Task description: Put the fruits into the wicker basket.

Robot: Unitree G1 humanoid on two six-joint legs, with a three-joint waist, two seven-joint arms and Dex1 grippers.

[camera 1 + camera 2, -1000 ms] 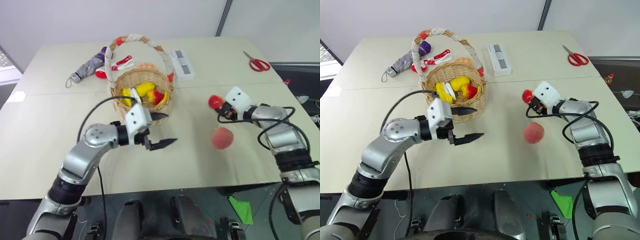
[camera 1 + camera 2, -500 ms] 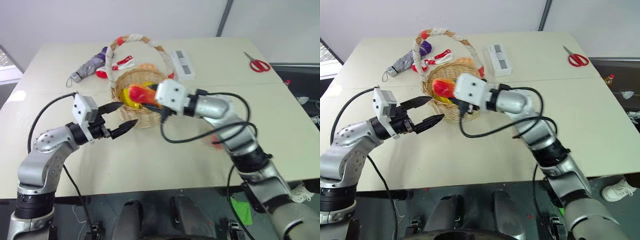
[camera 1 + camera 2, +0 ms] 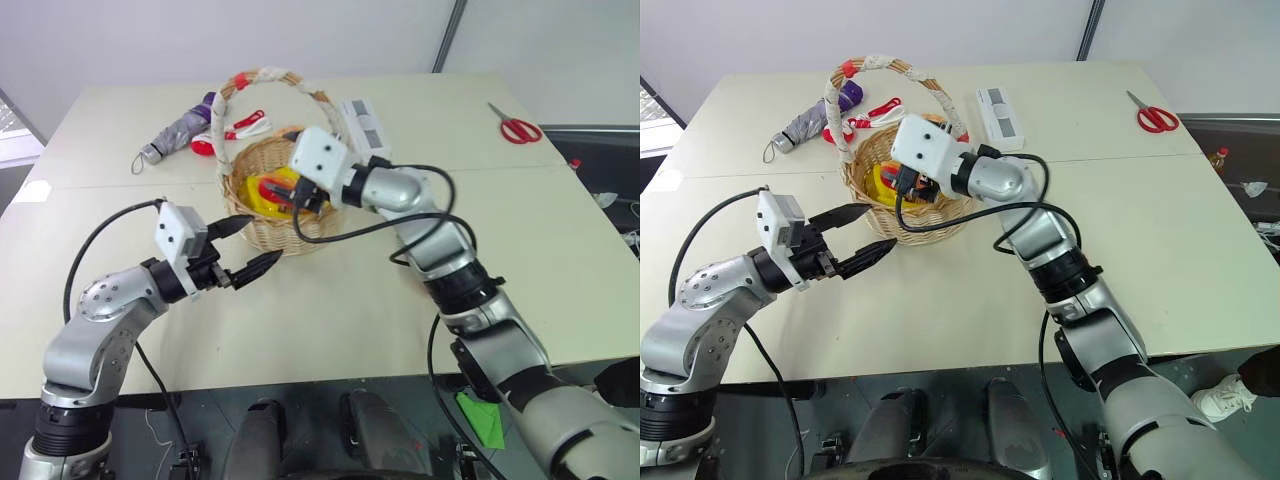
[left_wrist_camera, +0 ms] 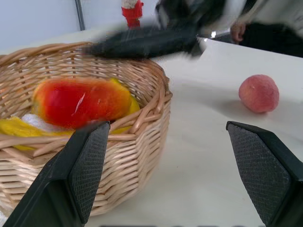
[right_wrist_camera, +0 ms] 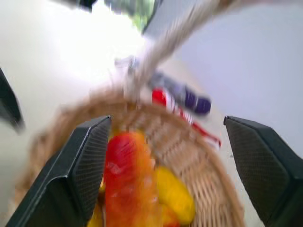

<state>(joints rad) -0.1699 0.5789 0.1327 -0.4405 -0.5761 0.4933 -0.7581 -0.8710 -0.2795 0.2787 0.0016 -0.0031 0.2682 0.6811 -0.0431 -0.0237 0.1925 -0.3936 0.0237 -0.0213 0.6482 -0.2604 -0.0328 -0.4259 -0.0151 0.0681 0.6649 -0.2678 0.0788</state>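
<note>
The wicker basket [image 3: 270, 200] stands toward the far middle of the counter [image 3: 330, 320], its cloth-wrapped handle arching over it, and it already holds several of the fruits: a red-and-yellow mango [image 4: 80, 101] lies on top of yellow pieces, among them what looks like a banana [image 4: 19, 127] low against the weave. One fruit is left outside, a pink peach [image 4: 258, 93] resting on the bare counter well apart from the basket, as the left wrist view shows. So the job looks nearly done, with the peach the remaining piece to fetch as far as can be seen. The right gripper [image 3: 296, 198] hangs over the basket's mouth with its fingers spread wide and nothing between them; the mango lies below and between them in the right wrist view, loose in the basket rather than pinched. The left gripper [image 3: 250, 246] hovers just beside the basket's near wall, fingers spread apart and empty, touching nothing. Farther back on the counter lie a folded umbrella [image 3: 180, 130], a white box [image 3: 363, 128] and red-handled scissors [image 3: 516, 126], none of them part of the job.
</note>
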